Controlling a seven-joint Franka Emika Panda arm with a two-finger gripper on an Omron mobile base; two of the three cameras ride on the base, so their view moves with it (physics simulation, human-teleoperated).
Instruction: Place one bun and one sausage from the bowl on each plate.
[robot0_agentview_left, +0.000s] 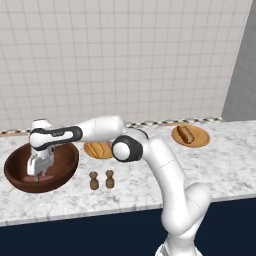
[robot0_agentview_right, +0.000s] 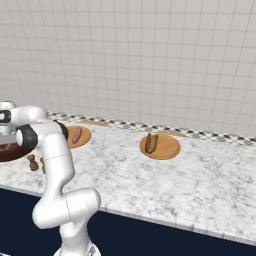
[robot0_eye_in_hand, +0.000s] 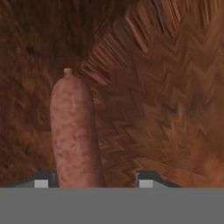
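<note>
Wooden bowl (robot0_agentview_left: 60, 170) on our bench (robot0_agentview_left: 220, 165), our hand (robot0_agentview_left: 39, 172) lowered inside, fingers spread around sausage (robot0_eye_in_hand: 74, 131), not visibly clamped, two plates (robot0_agentview_left: 190, 136) beyond.

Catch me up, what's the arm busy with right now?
The end effector is down inside the wooden bowl, its fingertips either side of a sausage lying on the bottom. The far plate holds a bun with a sausage. The near plate holds only one item so far.
</note>
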